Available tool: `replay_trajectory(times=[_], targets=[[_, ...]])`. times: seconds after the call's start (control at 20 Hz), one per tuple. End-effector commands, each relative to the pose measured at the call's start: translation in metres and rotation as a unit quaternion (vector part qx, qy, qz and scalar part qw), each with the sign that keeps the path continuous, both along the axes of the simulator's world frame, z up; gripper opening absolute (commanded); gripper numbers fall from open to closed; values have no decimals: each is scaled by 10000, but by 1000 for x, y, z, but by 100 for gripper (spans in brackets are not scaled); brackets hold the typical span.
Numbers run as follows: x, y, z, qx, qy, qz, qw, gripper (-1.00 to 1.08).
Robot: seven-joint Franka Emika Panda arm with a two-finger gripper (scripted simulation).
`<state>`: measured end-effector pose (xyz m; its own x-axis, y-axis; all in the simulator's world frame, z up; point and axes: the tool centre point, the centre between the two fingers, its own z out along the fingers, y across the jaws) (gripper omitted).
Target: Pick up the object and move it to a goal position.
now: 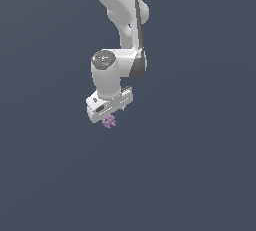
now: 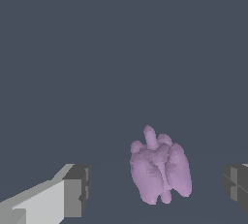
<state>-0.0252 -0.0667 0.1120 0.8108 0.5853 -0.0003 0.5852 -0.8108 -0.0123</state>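
Observation:
The object [image 1: 109,121] is a tiny pale purple lumpy thing with short knobby spikes, showing just under the white gripper [image 1: 111,119] in the exterior view. In the wrist view the object [image 2: 160,169] stands between the two grey fingertips [image 2: 77,190], with clear gaps on both sides. The jaws stand wide apart and touch nothing. The fingers are mostly hidden behind the hand in the exterior view.
The white arm [image 1: 122,20] comes down from the top of the exterior view. The surface around is plain dark grey-blue [image 1: 200,165], with no other objects in view.

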Motion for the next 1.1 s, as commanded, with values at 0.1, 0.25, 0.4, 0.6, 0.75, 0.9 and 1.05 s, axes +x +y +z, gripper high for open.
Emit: replay_trajectory(times=[0.1,0.25,0.4,0.6,0.75,0.9,1.05], targets=[[-5,-13,-8,-19,-19,490,9988,100],[-8,-20,-11,-28,-27,747,9972,100],[-10,-25,-15,-35,-34,950,9955,100],[-12,-30,-17,-41,-40,1139,9935,100],[-13,-32,-19,-43,-42,1219,9925,100],[-13,-32,-19,-44,-43,1246,9922,100],[-13,-32,-20,-44,-41,1224,9925,100]])
